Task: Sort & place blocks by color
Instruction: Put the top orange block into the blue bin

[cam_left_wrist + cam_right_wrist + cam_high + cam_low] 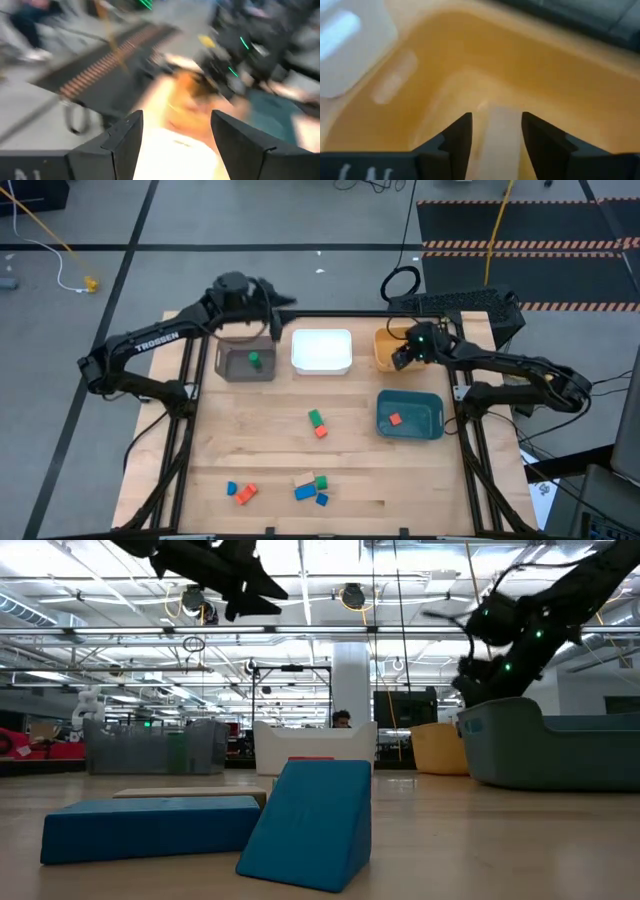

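Surface: wooden surface [270,450] on a grey workshop floor; we see four bins along its far half and loose blocks nearer us.
Right hand: our right hand [496,131] hangs inside the orange bin [385,348], fingers parted, with a pale wooden block [501,142] showing between them; we cannot tell whether it is already lying on the bin floor or only just let go.
Left hand: our left hand [175,132] is raised near the far edge by the brown bin [245,361], fingers spread and holding nothing.
Sorted so far: a green block [254,360] lies in the brown bin and a red-orange block [395,419] in the teal bin [410,415]; the white bin [321,350] looks bare.
Blocks left: a green and red-orange pair [318,423] mid-surface, then a blue and red-orange pair [241,491] and a cluster of pale, green and blue blocks [311,487] by the near edge.
Risk, lifting out: if the pale block clings to a finger, we judge it could ride out of the bin.
Risk, next pick: the remaining blocks touch or nearly touch, so a grasp may catch two colours or knock one off the near edge.
Risk, arms: both reach for the same middle, so they could cross.
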### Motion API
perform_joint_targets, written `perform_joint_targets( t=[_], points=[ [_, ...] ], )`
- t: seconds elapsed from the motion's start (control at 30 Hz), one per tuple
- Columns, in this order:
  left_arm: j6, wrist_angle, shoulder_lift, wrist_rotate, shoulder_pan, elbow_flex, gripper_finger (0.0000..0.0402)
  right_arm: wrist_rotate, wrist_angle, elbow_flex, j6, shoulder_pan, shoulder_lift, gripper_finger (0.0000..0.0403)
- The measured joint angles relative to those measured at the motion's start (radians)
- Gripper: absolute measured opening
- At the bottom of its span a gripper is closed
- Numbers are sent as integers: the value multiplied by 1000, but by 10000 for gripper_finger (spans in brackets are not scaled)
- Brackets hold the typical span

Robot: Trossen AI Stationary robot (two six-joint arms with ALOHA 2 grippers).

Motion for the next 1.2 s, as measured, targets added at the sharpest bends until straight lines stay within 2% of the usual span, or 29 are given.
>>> perform_joint_targets(
  t=[0.13,0.2,0.27,0.43,0.53,0.63,0.8,0.97,1.2],
  points=[
    [-7,-122,0,13,-98,0,234,192,87,0,-183,55,-107,148],
    [-52,-140,0,13,-144,0,234,261,120,0,-206,75,-167,145],
    [-120,-148,0,13,-192,0,234,238,125,1,-173,96,-229,144],
    [-209,-163,0,10,-352,-4,234,41,138,1,3,203,-362,144],
    [-244,-138,0,-39,-466,-32,234,25,205,1,66,328,-400,144],
    [-267,-121,0,-154,-576,-82,234,34,294,1,93,463,-403,144],
    [-294,-46,0,-334,-686,-195,234,184,356,1,94,650,-357,144],
    [-308,51,29,-340,-702,-327,234,273,358,1,121,769,-259,144],
    [-116,152,101,-342,-701,-395,234,293,374,1,186,828,-154,144]
  ],
)
